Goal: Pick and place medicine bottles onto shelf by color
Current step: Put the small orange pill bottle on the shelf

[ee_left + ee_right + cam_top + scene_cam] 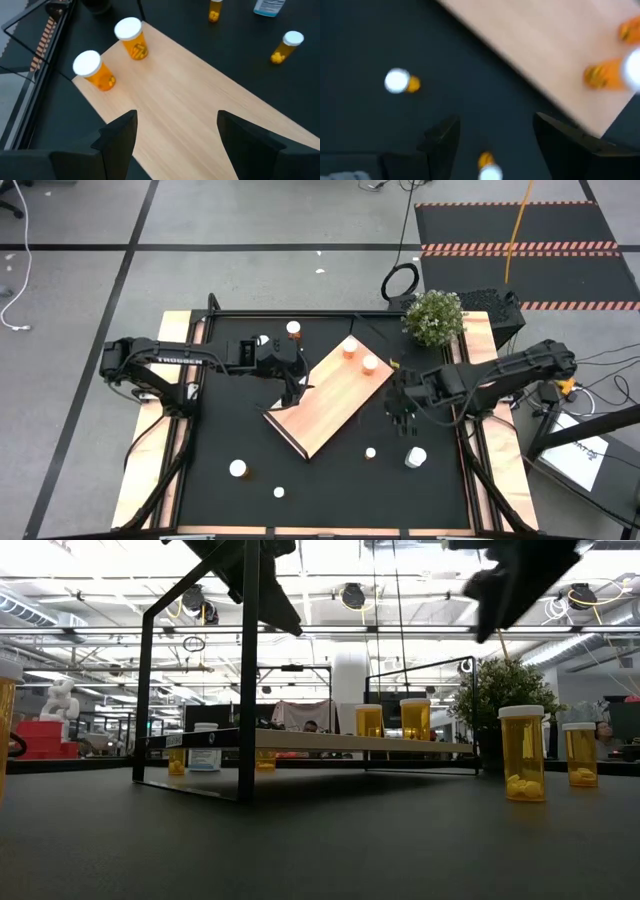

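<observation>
From overhead, the right gripper hangs empty, fingers apart, mid-right, and the small orange bottle sits on the mat just below-left of it, so the right arm's clearly closer. Two orange bottles already stand at the shelf's upper end. The left wrist view shows the left gripper spread wide over bare board. In the right wrist view that bottle stands upright between the fingers, bottom center.

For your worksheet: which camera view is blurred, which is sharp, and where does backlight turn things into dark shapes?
Right wrist view: smeared, the orange bottles on the shelf soft-edged. Left wrist view: crisp, two orange bottles clear. Low view: bright ceiling lights behind render the right hand a silhouette.
</observation>
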Controlling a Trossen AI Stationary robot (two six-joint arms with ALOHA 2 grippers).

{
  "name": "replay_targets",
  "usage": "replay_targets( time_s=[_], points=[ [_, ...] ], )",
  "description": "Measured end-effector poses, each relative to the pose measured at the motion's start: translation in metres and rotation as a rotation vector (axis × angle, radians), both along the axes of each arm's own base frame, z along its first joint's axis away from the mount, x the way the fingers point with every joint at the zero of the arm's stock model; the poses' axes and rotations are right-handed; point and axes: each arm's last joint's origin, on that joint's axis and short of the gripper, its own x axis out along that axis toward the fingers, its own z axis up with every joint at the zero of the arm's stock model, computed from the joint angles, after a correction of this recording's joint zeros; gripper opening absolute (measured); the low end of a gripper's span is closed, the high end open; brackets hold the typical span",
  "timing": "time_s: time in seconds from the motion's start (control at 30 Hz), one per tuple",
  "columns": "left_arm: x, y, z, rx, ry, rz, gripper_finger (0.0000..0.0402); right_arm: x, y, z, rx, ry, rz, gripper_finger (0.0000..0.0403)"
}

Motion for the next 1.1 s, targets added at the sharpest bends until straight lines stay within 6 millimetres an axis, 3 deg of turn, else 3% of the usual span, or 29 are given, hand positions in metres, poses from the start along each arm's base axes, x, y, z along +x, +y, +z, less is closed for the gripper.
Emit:
replay_targets(
  time_s=[0.37,0.83,1.1],
  points=[
    [0.001,-0.009,0.000,-0.013,-0.001,-0.017,0.0273,-0.013,0.023,-0.012,-0.011,0.161,-0.014,0.0247],
    [0.000,-0.020,-0.001,-0.038,0.012,-0.025,0.0273,-0.030,0.017,-0.060,-0.060,0.301,-0.028,0.0247],
    [0.000,-0.024,-0.001,-0.026,0.013,-0.022,0.0273,-0.032,0.010,-0.074,-0.067,0.322,-0.040,0.0247]
  ],
)
